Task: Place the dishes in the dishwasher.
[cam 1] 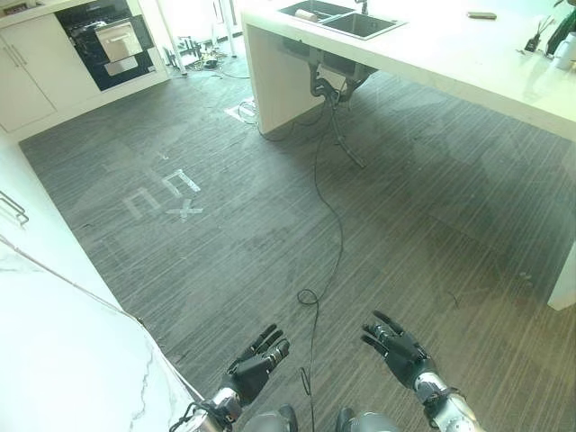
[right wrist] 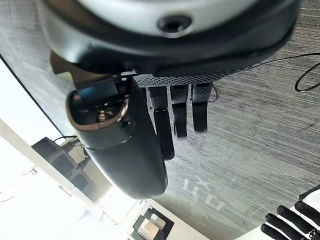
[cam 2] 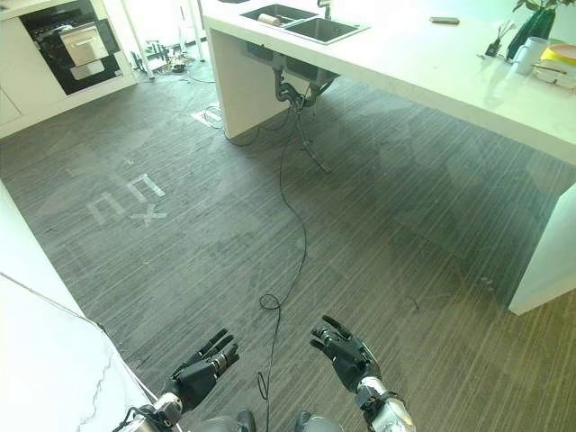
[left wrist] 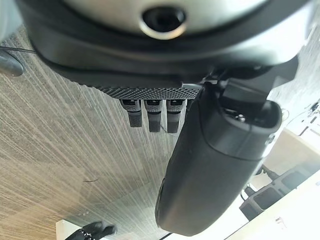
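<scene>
Both hands are held low over the floor with nothing in them. The left hand [cam 1: 256, 364] is extended with fingers straight and loosely spread; the right hand [cam 1: 396, 346] is likewise spread, fingers relaxed, thumb apart. This posture is judged to be a carrying-free, ready stance suited to walking, not to grasping.

The dishes are noted far from the hands: pale dishes [cam 2: 556, 63] are seen at the far right end of the white counter [cam 2: 432, 63], beside a white cup [cam 2: 529, 52] and a dark plant [cam 2: 540, 20]. Whether more dishes lie in the sink [cam 1: 346, 18] cannot be told; one small item is visible in its left basin. No dishwasher can be identified with certainty; a dark built-in appliance [cam 1: 108, 40] is set in the far cabinets.

A stretch of grey striped floor [cam 1: 270, 207] lies between. A black cable [cam 1: 328, 198] trails from under the sink toward the robot, and is judged a tripping hazard. Taped marks [cam 1: 166, 193] are observed on the floor. A white marbled surface [cam 1: 63, 351] stands close at the left.
</scene>
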Controlling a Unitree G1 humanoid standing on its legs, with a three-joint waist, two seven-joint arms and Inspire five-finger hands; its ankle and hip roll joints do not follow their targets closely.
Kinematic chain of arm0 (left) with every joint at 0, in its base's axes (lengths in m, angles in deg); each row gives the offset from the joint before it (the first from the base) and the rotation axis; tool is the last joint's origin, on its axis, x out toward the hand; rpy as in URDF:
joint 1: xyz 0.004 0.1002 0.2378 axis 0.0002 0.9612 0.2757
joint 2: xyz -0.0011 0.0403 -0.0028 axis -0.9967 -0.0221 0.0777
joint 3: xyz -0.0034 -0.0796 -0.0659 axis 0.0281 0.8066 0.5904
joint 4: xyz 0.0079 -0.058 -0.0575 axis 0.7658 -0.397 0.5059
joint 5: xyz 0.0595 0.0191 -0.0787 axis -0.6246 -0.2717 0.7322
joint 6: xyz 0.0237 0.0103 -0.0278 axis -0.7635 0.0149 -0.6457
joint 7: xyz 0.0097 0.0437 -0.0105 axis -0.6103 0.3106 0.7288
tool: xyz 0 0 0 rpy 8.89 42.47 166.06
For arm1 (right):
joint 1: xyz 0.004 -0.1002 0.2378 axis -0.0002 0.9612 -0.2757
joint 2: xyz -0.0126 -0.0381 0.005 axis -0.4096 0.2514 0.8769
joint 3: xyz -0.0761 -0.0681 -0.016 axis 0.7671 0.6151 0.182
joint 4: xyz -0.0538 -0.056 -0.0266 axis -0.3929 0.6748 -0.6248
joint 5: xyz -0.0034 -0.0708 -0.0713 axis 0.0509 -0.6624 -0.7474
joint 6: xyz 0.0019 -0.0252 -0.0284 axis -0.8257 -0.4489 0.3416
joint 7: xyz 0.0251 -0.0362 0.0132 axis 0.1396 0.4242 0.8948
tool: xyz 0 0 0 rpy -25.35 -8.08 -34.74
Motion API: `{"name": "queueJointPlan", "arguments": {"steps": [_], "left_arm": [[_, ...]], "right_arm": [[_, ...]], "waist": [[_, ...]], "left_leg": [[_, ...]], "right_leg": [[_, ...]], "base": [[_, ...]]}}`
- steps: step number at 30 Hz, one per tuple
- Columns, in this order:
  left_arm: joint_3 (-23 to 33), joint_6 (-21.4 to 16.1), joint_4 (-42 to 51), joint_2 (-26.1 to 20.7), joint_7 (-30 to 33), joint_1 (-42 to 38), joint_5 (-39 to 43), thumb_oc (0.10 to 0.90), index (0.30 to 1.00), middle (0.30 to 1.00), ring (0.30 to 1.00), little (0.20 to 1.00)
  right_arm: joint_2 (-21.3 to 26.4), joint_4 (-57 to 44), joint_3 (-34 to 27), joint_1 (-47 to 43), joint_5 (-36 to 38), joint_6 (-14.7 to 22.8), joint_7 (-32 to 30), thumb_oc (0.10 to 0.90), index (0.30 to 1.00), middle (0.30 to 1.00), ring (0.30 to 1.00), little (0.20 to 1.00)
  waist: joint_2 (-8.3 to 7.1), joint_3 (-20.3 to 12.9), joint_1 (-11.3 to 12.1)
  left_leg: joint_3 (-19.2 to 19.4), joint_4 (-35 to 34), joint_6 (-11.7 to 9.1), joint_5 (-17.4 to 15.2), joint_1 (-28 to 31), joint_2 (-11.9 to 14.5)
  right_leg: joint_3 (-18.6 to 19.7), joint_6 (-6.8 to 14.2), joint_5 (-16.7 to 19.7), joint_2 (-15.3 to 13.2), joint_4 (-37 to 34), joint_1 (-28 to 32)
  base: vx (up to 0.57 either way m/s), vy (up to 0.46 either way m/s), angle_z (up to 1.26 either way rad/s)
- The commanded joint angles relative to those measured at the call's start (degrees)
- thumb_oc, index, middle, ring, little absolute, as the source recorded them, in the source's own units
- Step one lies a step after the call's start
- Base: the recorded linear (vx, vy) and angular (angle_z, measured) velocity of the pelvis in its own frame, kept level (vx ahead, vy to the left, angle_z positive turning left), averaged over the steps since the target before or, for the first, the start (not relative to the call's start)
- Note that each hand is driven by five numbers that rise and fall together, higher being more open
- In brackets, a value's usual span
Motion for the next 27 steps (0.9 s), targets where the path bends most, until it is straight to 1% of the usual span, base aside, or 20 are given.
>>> {"name": "queueJointPlan", "arguments": {"steps": [1, 2, 3, 4, 5, 6, 8, 10, 13, 15, 17, 18, 19, 20, 21, 23, 24, 25, 26, 27], "left_arm": [[0.3, -2.2, 4.2, -0.7, -3.5, -3.2, -1.5, 0.800, 0.900, 0.900, 0.900, 0.900], [0.0, -2.7, 3.7, -1.0, -1.2, -3.4, -2.0, 0.800, 0.900, 0.900, 0.900, 0.900], [0.1, -3.3, 3.3, -1.2, 1.9, -3.8, -6.3, 0.800, 0.900, 0.900, 0.900, 0.900], [-0.6, -4.6, 1.5, -2.3, 6.7, -4.7, -14.1, 0.800, 0.900, 0.900, 0.900, 0.900], [-0.8, -5.0, 1.3, -2.5, 8.0, -4.8, -15.8, 0.800, 0.900, 0.900, 0.900, 0.900], [-1.4, -6.2, 0.6, -3.0, 11.2, -5.0, -20.1, 0.800, 0.900, 0.900, 0.900, 0.900], [-2.5, -8.2, -1.0, -3.7, 13.0, -5.8, -24.3, 0.800, 0.900, 0.900, 0.900, 0.900], [-3.6, -9.1, -1.3, -4.0, 15.2, -7.0, -27.0, 0.800, 0.900, 0.900, 0.900, 0.900], [-4.1, -9.6, -1.9, -4.2, 16.9, -8.0, -29.3, 0.800, 0.900, 0.900, 0.900, 0.900], [-4.0, -9.2, -2.8, -3.9, 18.4, -8.9, -30.4, 0.800, 0.900, 0.900, 0.900, 0.900], [-3.8, -9.3, -3.5, -3.7, 18.9, -9.4, -30.0, 0.800, 0.900, 0.900, 0.900, 0.900], [-2.7, -11.0, -4.5, -3.2, 19.3, -9.5, -29.0, 0.800, 0.900, 0.900, 0.900, 0.900], [-2.6, -11.0, -4.5, -3.2, 19.4, -9.4, -28.8, 0.800, 0.900, 0.900, 0.900, 0.900], [-2.3, -11.2, -4.5, -3.2, 19.3, -9.4, -28.7, 0.800, 0.900, 0.900, 0.900, 0.900], [-2.0, -11.7, -4.5, -3.1, 19.2, -9.0, -28.3, 0.800, 0.900, 0.900, 0.900, 0.900], [-1.4, -12.6, -4.2, -2.8, 19.3, -8.1, -28.2, 0.800, 0.900, 0.900, 0.900, 0.900], [-1.0, -12.2, -3.7, -2.9, 19.2, -7.4, -27.7, 0.800, 0.900, 0.900, 0.900, 0.900], [-1.1, -11.8, -3.5, -3.0, 19.1, -7.4, -27.8, 0.800, 0.900, 0.900, 0.900, 0.900], [-1.3, -11.0, -3.6, -3.0, 18.8, -7.3, -28.2, 0.800, 0.900, 0.900, 0.900, 0.900], [-1.2, -11.2, -3.8, -2.6, 18.6, -6.7, -28.0, 0.800, 0.900, 0.900, 0.900, 0.900]], "right_arm": [[1.7, -2.8, 0.5, -3.3, 1.6, 3.8, 0.6, 0.800, 0.900, 0.900, 0.900, 0.900], [2.0, -2.3, 0.8, -3.2, -1.4, 4.4, -1.8, 0.800, 0.900, 0.900, 0.900, 0.900], [2.5, -1.8, 0.9, -3.3, -5.8, 4.6, -3.7, 0.800, 0.900, 0.900, 0.900, 0.900], [4.0, 0.1, 2.0, -3.7, -13.6, 6.7, -6.9, 0.800, 0.900, 0.900, 0.900, 0.900], [4.3, 0.4, 2.3, -3.8, -14.5, 7.2, -7.3, 0.800, 0.900, 0.900, 0.900, 0.900], [4.8, 0.6, 2.9, -4.1, -15.4, 8.0, -8.7, 0.800, 0.900, 0.900, 0.900, 0.900], [5.6, 0.6, 3.4, -4.5, -15.4, 7.9, -9.5, 0.800, 0.900, 0.900, 0.900, 0.900], [6.5, 0.7, 3.7, -4.9, -16.2, 7.8, -10.1, 0.800, 0.900, 0.900, 0.900, 0.900], [7.2, 1.7, 3.6, -5.3, -18.1, 7.5, -9.9, 0.800, 0.900, 0.900, 0.900, 0.900], [7.6, 3.1, 4.0, -5.8, -18.9, 7.3, -9.5, 0.800, 0.900, 0.900, 0.900, 0.900], [7.9, 3.3, 4.6, -6.4, -19.5, 7.1, -9.8, 0.800, 0.900, 0.900, 0.900, 0.900], [8.2, 3.6, 5.4, -7.8, -21.0, 6.7, -10.3, 0.800, 0.900, 0.900, 0.900, 0.900], [8.2, 3.7, 5.5, -7.9, -21.0, 6.6, -10.4, 0.800, 0.900, 0.900, 0.900, 0.900], [8.3, 3.9, 5.7, -8.2, -20.9, 6.5, -10.5, 0.800, 0.900, 0.900, 0.900, 0.900], [8.3, 4.7, 5.7, -8.4, -21.1, 7.0, -10.2, 0.800, 0.900, 0.900, 0.900, 0.900], [8.3, 5.0, 5.2, -8.2, -22.4, 7.3, -9.3, 0.800, 0.900, 0.900, 0.900, 0.900], [8.3, 4.4, 5.0, -7.3, -22.6, 7.2, -9.8, 0.800, 0.900, 0.900, 0.900, 0.900], [8.3, 4.4, 4.9, -7.0, -22.4, 7.4, -10.0, 0.800, 0.900, 0.900, 0.900, 0.900], [8.3, 4.4, 4.4, -6.2, -21.6, 8.0, -10.2, 0.800, 0.900, 0.900, 0.900, 0.900], [8.1, 4.5, 4.6, -6.2, -22.0, 8.5, -10.7, 0.800, 0.900, 0.900, 0.900, 0.900]], "waist": [[0.20, -1.0, 0.5], [0.22, -0.9, 0.3], [0.18, -0.9, 0.2], [0.05, -0.5, 0.1], [0.04, -0.4, 0.1], [-0.01, -0.2, 0.0], [-0.10, 0.0, -0.3], [0.06, 0.2, -0.8], [0.24, 0.5, -1.2], [0.40, 0.7, -1.3], [0.45, 1.0, -1.2], [-1.17, 2.9, 0.0], [-1.37, 3.3, 0.2], [-1.37, 4.2, 0.6], [-0.92, 5.7, 1.2], [-0.26, 7.0, 1.7], [1.32, 8.0, 1.8], [1.61, 8.1, 1.7], [1.97, 8.0, 1.6], [2.06, 7.1, 1.9]], "left_leg": [[-0.3, 1.5, -4.9, -9.2, 2.3, 2.6], [-0.2, 1.5, -5.0, -9.2, 2.5, 2.7], [0.0, 1.5, -5.0, -9.2, 2.5, 2.8], [0.1, 1.5, -5.1, -9.0, 2.5, 3.0], [0.1, 1.5, -5.1, -8.9, 2.5, 3.1], [0.1, 1.5, -5.2, -8.8, 2.5, 3.2], [0.1, 1.5, -5.3, -8.6, 2.6, 3.4], [0.2, 1.5, -5.5, -8.3, 2.6, 3.7], [0.3, 1.5, -5.9, -7.9, 2.8, 4.2], [0.1, 1.5, -6.4, -7.2, 3.1, 4.4], [-0.3, 1.5, -6.3, -6.5, 3.9, 3.7], [-1.0, 1.5, -4.5, -3.1, 6.2, -0.6], [-1.3, 2.6, -4.5, -2.6, 5.5, -0.9], [-2.1, 7.7, -4.6, -1.6, 2.7, -1.0], [-2.8, 11.3, -5.1, 0.6, -1.5, -1.7], [-2.7, 6.0, -5.7, 4.2, -3.5, -2.4], [-1.1, 1.5, -7.4, 8.3, -9.1, 0.6], [-0.3, 1.5, -7.8, 8.6, -10.7, 1.7], [4.0, 1.5, -8.6, 7.4, -14.1, 4.9], [6.6, 1.5, -8.1, 5.7, -13.5, 5.7]], "right_leg": [[0.6, 4.6, -8.6, -1.4, 0.1, 3.2], [0.7, 4.5, -8.7, -1.2, 0.1, 3.4], [0.7, 4.5, -8.8, -1.1, 0.1, 3.4], [0.7, 4.3, -8.8, -0.8, 0.1, 3.4], [0.7, 4.2, -8.8, -0.7, 0.1, 3.4], [0.8, 4.1, -8.8, -0.5, 0.1, 3.4], [1.0, 3.9, -8.8, -0.1, 0.1, 3.3], [1.2, 3.4, -8.9, 0.4, 0.1, 3.3], [1.3, 3.0, -9.0, 0.8, 0.1, 3.4], [1.6, 2.5, -9.1, 1.3, 0.1, 3.5], [2.1, 2.0, -9.0, 1.5, 0.1, 3.5], [5.6, 1.0, -8.1, 0.7, 0.1, 4.2], [6.0, 0.8, -8.0, 0.7, 0.1, 4.4], [6.7, 0.3, -7.8, 1.2, 0.1, 4.8], [7.9, -0.1, -7.6, 2.4, 0.1, 5.6], [8.5, 0.0, -8.1, 3.3, 0.1, 6.8], [6.6, -0.4, -9.0, 4.8, 0.1, 8.2], [5.8, -0.6, -9.3, 4.9, 0.1, 8.7], [2.7, -0.7, -10.8, 4.5, 0.1, 10.7], [1.4, -0.2, -12.1, 3.9, 0.1, 11.9]], "base": [[0.01, -0.047, 0.04], [0.01, -0.070, 0.12], [0.01, -0.111, 0.13], [0.00, -0.093, 0.19], [0.00, -0.098, 0.17], [0.00, -0.061, 0.16], [0.01, -0.085, 0.07], [0.03, -0.106, 0.06], [0.05, -0.117, 0.01], [0.09, -0.158, 0.01], [0.16, -0.144, 0.00], [0.25, -0.158, -0.10], [0.24, -0.152, -0.33], [0.15, -0.053, -0.37], [0.21, 0.002, -0.21], [0.38, 0.134, -0.07], [0.47, 0.192, -0.23], [0.64, 0.282, -0.15], [0.60, 0.355, 0.37], [0.86, 0.602, 0.45]]}}
